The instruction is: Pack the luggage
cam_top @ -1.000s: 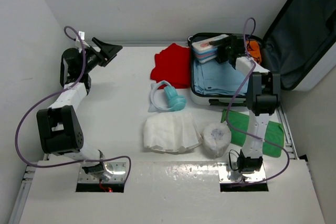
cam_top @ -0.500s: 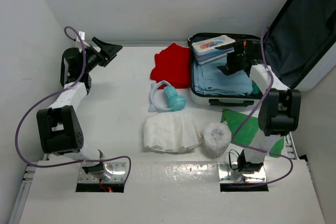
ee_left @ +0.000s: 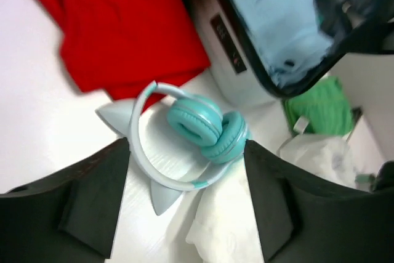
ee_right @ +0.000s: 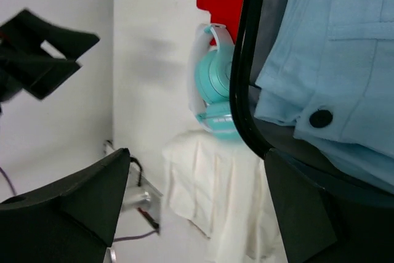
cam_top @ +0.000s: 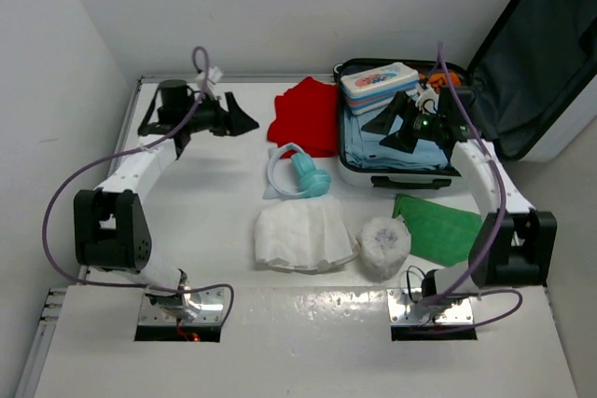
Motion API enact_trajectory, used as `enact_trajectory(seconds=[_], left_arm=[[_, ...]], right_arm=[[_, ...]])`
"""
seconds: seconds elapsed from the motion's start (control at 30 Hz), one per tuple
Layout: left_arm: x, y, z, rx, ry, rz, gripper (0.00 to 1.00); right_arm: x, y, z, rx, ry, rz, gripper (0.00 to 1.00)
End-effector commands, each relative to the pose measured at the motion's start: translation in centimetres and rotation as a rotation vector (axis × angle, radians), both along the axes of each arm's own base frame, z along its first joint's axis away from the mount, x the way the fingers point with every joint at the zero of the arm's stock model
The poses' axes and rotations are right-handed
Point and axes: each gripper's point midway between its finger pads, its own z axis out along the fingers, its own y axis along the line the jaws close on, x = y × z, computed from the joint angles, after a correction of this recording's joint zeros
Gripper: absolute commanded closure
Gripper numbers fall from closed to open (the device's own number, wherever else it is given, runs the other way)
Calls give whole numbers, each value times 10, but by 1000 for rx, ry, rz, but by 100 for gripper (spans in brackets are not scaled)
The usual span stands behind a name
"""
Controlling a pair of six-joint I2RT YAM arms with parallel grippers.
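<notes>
Left wrist view puts the teal headphones (ee_left: 197, 124) dead ahead of my spread left gripper (ee_left: 186, 152); the luggage (ee_left: 246, 84) lies just beyond, under my spread right gripper (cam_top: 387, 130).

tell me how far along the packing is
Partly done. Inside the luggage lie a light blue shirt and a patterned case. Nothing is in hand: the left claw and right claw are both open and empty. Left on the table: red cloth, teal headphones, white cloth, white roll, green cloth.
</notes>
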Motion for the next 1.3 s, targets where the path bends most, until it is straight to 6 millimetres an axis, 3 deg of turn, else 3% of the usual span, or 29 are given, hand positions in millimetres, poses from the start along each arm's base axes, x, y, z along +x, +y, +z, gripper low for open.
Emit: enact_trajectory(seconds=[0.0, 0.13, 0.23, 0.4, 0.53, 0.57, 0.6, 0.73, 0.77, 0.83, 0.93, 0.97, 1.0, 1.03, 1.1, 1.13, 1.27], left_arm=[[0, -26, -46, 195, 53, -63, 27], [-4, -33, -100, 351, 214, -16, 38], [-14, -41, -125, 431, 252, -9, 39], [-16, -38, -167, 558, 327, 70, 39], [-2, -48, -177, 608, 324, 80, 43], [-2, -48, -188, 621, 351, 74, 46], [0, -51, -192, 634, 349, 74, 52], [-3, -55, -209, 686, 386, 63, 62], [-3, -55, -210, 686, 386, 63, 65], [-6, -63, -204, 649, 385, 29, 84], [-4, -65, -185, 574, 382, 29, 100], [-4, -67, -176, 544, 373, 17, 100], [2, -71, -152, 510, 336, 27, 100], [4, -73, -139, 480, 325, 48, 100], [6, -75, -104, 435, 290, 76, 100], [6, -75, -95, 420, 287, 97, 100], [3, -79, -60, 315, 316, 151, 100]], right_arm=[[-14, -7, 0, -130, -161, 94, 12], [-15, -14, 10, -184, -203, 75, 12], [-12, -25, 12, -206, -206, 51, 12], [-10, -25, 15, -218, -220, 59, 12], [-7, -14, 19, -242, -248, 98, 10], [-4, -16, 16, -258, -245, 98, 9], [-9, -2, 16, -262, -252, 145, 9], [-14, 20, 17, -301, -320, 242, 9], [-18, 28, 21, -353, -409, 318, 9], [-29, 45, 24, -387, -493, 407, 9], [-48, 83, 25, -559, -812, 680, 9], [-46, 87, 24, -614, -871, 700, 11], [-47, 90, 15, -687, -961, 776, 11], [-53, 111, 17, -687, -1036, 829, 11], [-53, 118, 14, -737, -1115, 886, 12], [-59, 135, 12, -724, -1157, 924, 12], [-66, 163, 11, -732, -1281, 987, 13]])
